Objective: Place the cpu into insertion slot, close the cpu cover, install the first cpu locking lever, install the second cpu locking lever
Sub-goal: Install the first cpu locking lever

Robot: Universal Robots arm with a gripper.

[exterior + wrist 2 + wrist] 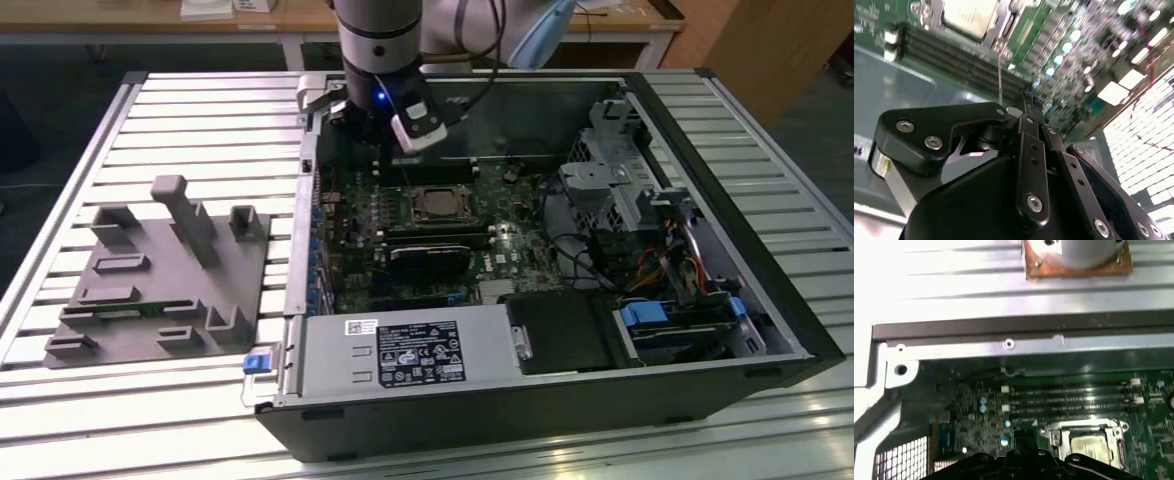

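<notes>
Looking at slatted tabletop [200,110] carrying open computer case [534,425], green board [350,250] inside. Hovering above board near socket [1054,432]: jaws pressed together by the look of it, holding nothing. Lying in socket: chip [1093,447], pale face up.

In the exterior view the arm [380,40] is cut off by the upper edge. In the second wrist view the cpu [966,15] and insertion slot [1000,27] run off the edge. The gripper [1029,102] hides part of the circuit board [1029,35], whose far components blur.
</notes>
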